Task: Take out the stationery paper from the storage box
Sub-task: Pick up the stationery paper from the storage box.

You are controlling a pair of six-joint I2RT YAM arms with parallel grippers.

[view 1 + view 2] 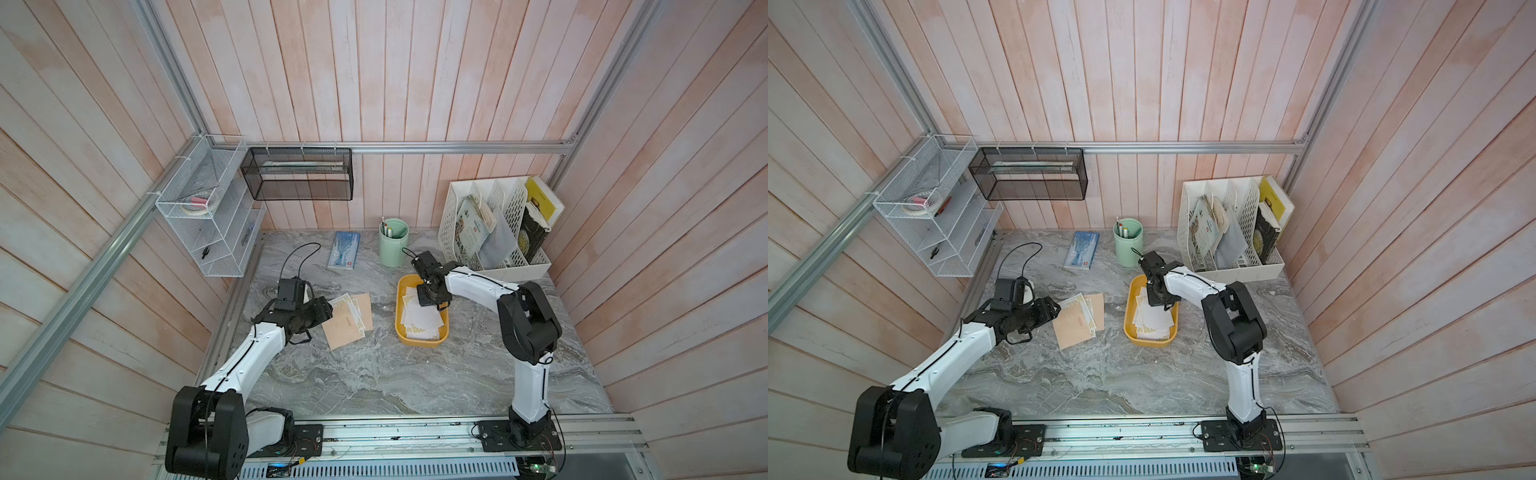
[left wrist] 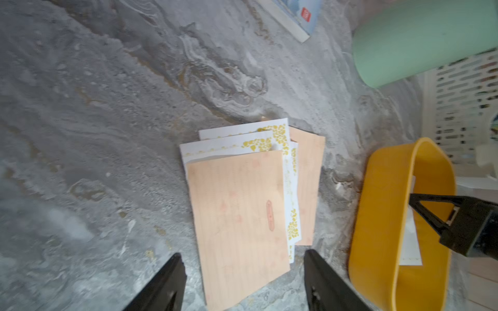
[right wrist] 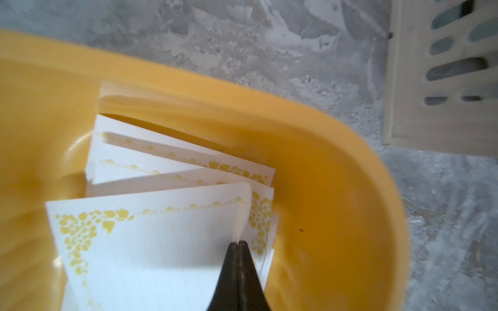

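Note:
The mustard-yellow storage box [image 1: 400, 332] [image 1: 1128, 328] [image 2: 377, 215] [image 3: 323, 188] sits right of the table's middle. Several white, gold-bordered sheets of stationery paper [image 1: 422, 320] [image 1: 1152, 320] [image 3: 151, 242] lie in it. My right gripper [image 1: 423, 302] [image 1: 1152, 301] [image 3: 238, 242] reaches into the box. It is shut on the curled-up edge of the top sheet. A loose pile of peach and white stationery paper [image 1: 347, 320] [image 1: 1077, 322] [image 2: 237, 210] lies on the table left of the box. My left gripper [image 1: 326, 309] [image 1: 1054, 309] [image 2: 242, 253] hovers open over the pile's left edge, holding nothing.
A green pen cup [image 1: 393, 243] stands behind the box and a blue booklet [image 1: 344, 250] lies behind the paper pile. The white perforated file organizer [image 1: 494, 232] is at the back right, close to the right arm. A black mesh basket [image 1: 297, 174] and a white wire rack [image 1: 208, 216] hang on the walls.

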